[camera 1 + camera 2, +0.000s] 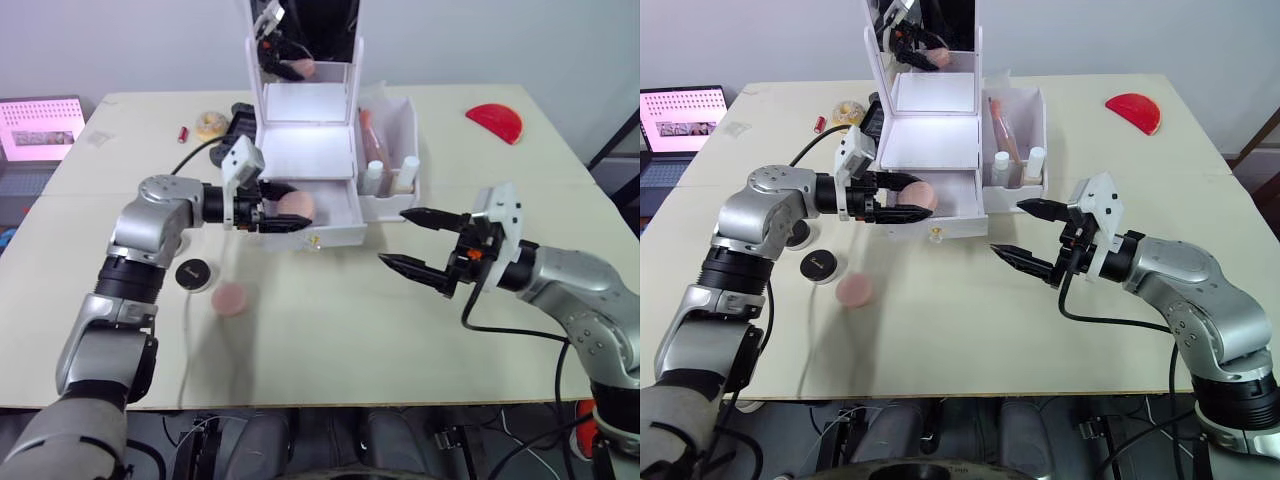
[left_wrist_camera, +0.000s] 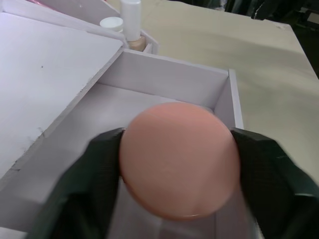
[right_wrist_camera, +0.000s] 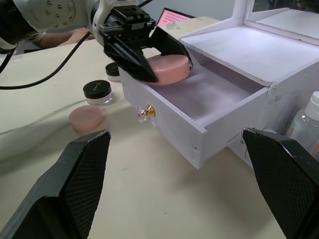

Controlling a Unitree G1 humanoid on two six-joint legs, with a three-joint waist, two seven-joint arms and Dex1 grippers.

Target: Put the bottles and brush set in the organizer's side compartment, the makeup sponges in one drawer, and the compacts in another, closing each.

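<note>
While your left tool (image 1: 285, 212) grips the round pink makeup sponge (image 1: 296, 205) over the open white drawer (image 1: 335, 215) at frame centre, lower it inside before releasing; right tool (image 1: 420, 243) waits wide open.

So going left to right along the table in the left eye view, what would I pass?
Laptop → black-lidded jar → loose pink sponge → left gripper with a pink sponge in its jaws → open drawer → bottles in the side compartment → right gripper, jaws open → red half-round piece.
</note>
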